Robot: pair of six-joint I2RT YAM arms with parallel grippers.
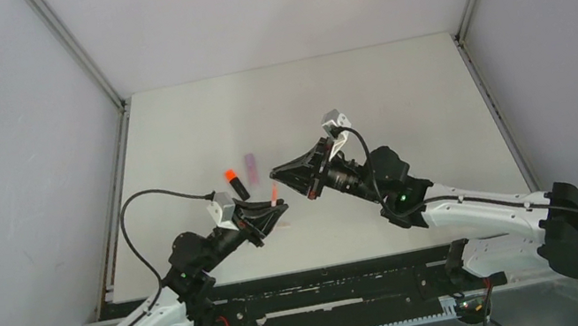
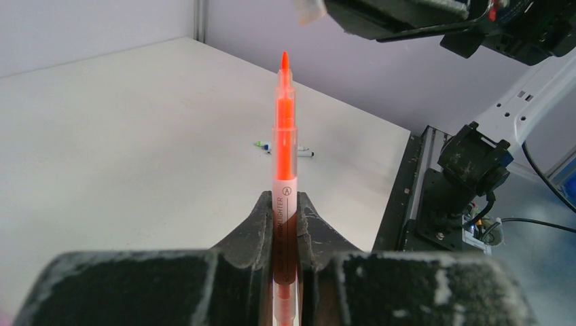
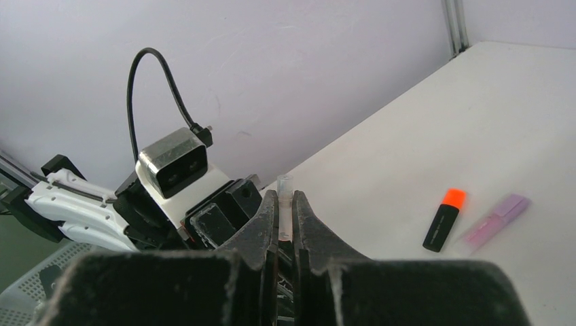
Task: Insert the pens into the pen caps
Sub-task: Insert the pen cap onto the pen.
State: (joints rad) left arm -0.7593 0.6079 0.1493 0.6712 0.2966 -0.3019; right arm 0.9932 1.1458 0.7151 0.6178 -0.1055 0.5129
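My left gripper (image 2: 284, 204) is shut on a thin orange-red pen (image 2: 284, 129), whose bare tip points up and away from the jaws. In the top view this gripper (image 1: 274, 211) holds the pen (image 1: 275, 193) above the table's near middle. My right gripper (image 3: 285, 198) is shut on a pale clear cap (image 3: 285, 183), whose open end sticks out past the fingertips. In the top view the right gripper (image 1: 277, 174) is just beyond the pen's tip, facing the left gripper. A stubby black highlighter with an orange end (image 1: 236, 183) and a lilac highlighter (image 1: 251, 164) lie on the table.
The two highlighters also show in the right wrist view, the black one (image 3: 445, 221) beside the lilac one (image 3: 496, 219). A few small thin pens (image 2: 285, 149) lie on the table near its front edge. Grey walls close in the white table (image 1: 401, 107).
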